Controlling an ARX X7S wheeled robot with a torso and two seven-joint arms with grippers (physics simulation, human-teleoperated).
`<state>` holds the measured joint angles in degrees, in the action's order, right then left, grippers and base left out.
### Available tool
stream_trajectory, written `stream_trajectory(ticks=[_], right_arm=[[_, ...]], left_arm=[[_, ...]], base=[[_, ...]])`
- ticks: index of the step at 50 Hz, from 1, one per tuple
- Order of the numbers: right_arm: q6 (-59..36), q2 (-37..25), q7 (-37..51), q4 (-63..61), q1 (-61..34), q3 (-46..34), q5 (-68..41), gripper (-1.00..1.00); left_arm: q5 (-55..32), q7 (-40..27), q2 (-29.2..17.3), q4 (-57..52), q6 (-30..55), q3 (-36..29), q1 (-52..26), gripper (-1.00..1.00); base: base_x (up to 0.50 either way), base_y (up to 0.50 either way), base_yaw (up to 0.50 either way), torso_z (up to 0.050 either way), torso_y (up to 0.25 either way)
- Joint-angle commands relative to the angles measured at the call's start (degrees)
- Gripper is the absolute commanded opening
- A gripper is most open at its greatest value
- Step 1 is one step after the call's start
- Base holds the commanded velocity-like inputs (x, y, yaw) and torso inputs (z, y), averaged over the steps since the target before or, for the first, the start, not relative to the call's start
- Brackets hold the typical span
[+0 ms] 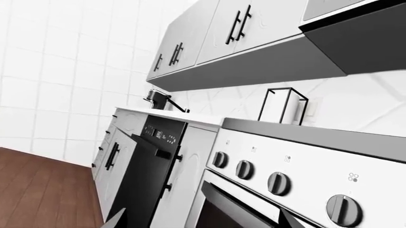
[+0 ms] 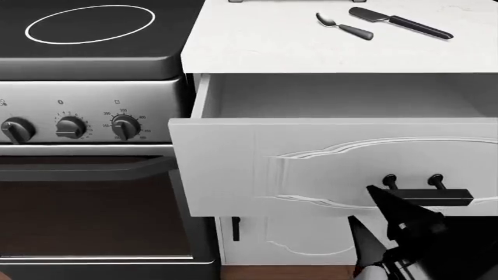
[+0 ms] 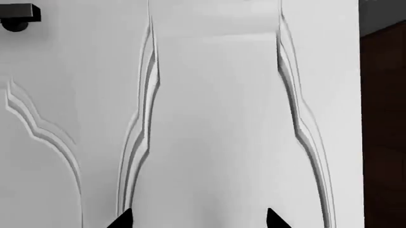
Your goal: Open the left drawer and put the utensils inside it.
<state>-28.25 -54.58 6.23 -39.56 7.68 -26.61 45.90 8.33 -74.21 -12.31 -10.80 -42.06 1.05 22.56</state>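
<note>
So the left drawer [image 2: 335, 163] stands open; spoon [image 2: 344, 26] and spatula [image 2: 400, 22] remain on the surface [image 2: 257, 46], right hand [image 2: 385, 224] spread empty

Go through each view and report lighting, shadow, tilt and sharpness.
Head view: even light, sharp; soft shade inside the open left drawer, faint shadows under the spoon and spatula. Left wrist view: strongly tilted, crisp, no glare. Right wrist view: flat white panel close up, only moulding shadows give relief.
</note>
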Motion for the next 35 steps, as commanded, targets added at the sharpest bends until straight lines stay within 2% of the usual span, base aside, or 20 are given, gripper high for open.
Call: stream_trajectory(ticks=[1,15,23,35], right_arm=[[0.7,1.0,4.1,-5.0,-1.1,3.2,-3.2,1.0],[-2.1,6.1,8.6,-11.6,-6.7,11.6,-8.5,1.0],[-1.5,10.1,10.4,-16.6,-11.4,18.7,-18.3,1.0],[-1.9,14.2,11.7,-19.2,-17.3,23.3,-21.8,1.0]], left_arm=[[-0.1,0.1,-0.1,0.1,0.0,-0.1,-0.1,1.0],[1.6,0.0,0.2,-1.6,1.0,0.5,0.7,1.0],[1.8,0.0,0.0,-1.6,0.9,0.4,0.7,1.0],[1.8,-0.4,0.0,-1.2,0.0,0.5,0.5,1.0]], base=[[0.0,0.0,0.0,0.0,0.0],[0.0,0.0,0.0,0.0,0.0],[0.0,0.0,0.0,0.0,0.0],[0.0,0.0,0.0,0.0,0.0]])
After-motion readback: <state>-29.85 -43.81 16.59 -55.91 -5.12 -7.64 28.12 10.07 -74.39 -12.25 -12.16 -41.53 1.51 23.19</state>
